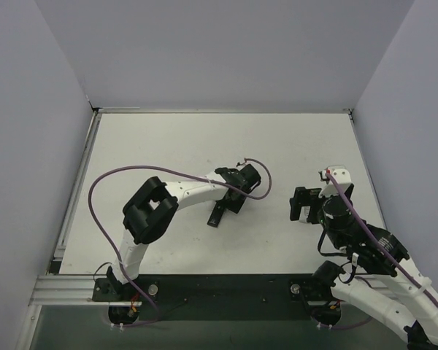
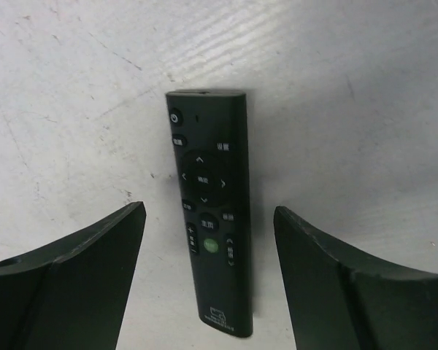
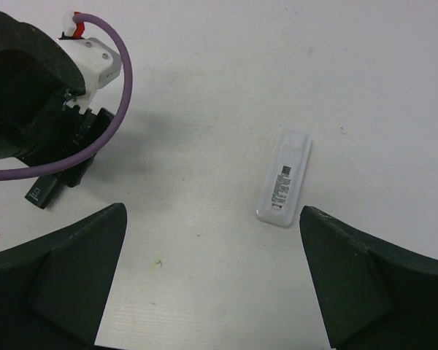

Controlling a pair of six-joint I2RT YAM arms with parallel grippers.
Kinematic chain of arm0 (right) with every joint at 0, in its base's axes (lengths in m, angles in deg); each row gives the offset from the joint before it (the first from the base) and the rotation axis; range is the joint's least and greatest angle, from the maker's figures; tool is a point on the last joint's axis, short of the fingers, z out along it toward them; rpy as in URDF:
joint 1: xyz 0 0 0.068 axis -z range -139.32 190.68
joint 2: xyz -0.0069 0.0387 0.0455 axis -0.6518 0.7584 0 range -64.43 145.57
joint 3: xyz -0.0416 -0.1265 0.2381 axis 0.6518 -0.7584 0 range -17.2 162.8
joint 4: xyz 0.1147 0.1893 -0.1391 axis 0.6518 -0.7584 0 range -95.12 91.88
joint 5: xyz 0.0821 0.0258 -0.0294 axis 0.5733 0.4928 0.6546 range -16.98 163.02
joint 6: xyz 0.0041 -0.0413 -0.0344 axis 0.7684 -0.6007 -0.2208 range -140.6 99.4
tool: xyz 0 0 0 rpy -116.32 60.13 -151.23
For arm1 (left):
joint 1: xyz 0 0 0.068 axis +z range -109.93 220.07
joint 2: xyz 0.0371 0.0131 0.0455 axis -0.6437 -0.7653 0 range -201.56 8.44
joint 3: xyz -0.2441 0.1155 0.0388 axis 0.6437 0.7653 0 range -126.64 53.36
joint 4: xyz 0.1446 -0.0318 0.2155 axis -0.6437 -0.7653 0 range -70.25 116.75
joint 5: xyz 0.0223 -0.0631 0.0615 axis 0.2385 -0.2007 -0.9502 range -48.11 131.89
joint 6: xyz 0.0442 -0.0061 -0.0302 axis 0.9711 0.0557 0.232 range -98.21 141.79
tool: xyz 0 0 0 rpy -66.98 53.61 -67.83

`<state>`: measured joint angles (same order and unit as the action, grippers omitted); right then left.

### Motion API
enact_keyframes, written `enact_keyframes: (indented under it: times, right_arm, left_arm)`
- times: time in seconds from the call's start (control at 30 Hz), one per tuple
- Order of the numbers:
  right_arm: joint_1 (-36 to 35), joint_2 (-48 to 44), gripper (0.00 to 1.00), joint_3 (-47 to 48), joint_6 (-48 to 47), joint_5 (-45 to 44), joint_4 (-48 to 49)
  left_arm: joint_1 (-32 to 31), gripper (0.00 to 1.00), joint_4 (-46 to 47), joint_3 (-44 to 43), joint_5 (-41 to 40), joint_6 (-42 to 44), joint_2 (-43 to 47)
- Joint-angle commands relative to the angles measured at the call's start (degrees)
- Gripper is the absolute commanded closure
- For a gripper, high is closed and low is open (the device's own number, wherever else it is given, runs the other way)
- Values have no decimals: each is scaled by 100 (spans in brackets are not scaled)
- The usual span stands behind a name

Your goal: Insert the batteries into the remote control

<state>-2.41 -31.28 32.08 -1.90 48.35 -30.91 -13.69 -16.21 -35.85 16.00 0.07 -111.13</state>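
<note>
Near the middle of the table, the black remote (image 1: 217, 214) lies buttons-up on the white surface (image 1: 168, 138). The left gripper (image 2: 208, 211) hangs over it, jaws spread wide either side and touching nothing. Further right, the right gripper (image 3: 213, 210) hovers, jaws equally released, with a white labelled piece (image 3: 285, 179) lying beyond its tips. No batteries are in sight. Gripped face-up, the remote would probably keep its battery bay underneath.

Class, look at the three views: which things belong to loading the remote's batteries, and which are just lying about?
Belongs to the job:
- black remote control, buttons up, under the open left gripper
- batteries: none in view

Just lying about:
- white labelled casing, flat on the table below the open right gripper; remote or cover, cannot tell
</note>
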Motion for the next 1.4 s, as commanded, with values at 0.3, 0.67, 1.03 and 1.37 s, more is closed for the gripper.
enact_keyframes:
  times: [0.3,0.67,1.03,1.37]
  right_arm:
    - [38,-783,0,-217,240,-846,-262]
    - [11,-1838,0,-437,125,-1541,-262]
    - [11,-2014,0,-507,257,-1919,-262]
    - [20,-1785,0,-472,485,-2121,-245]
  left_arm:
    - [1399,13,2314,2473,1998,-823,3516]
    - [4409,4,2856,4623,2433,-1407,7277]
    - [4321,3,2441,4763,-73,210,9644]
    - [4180,3,2740,5273,49,510,10138]
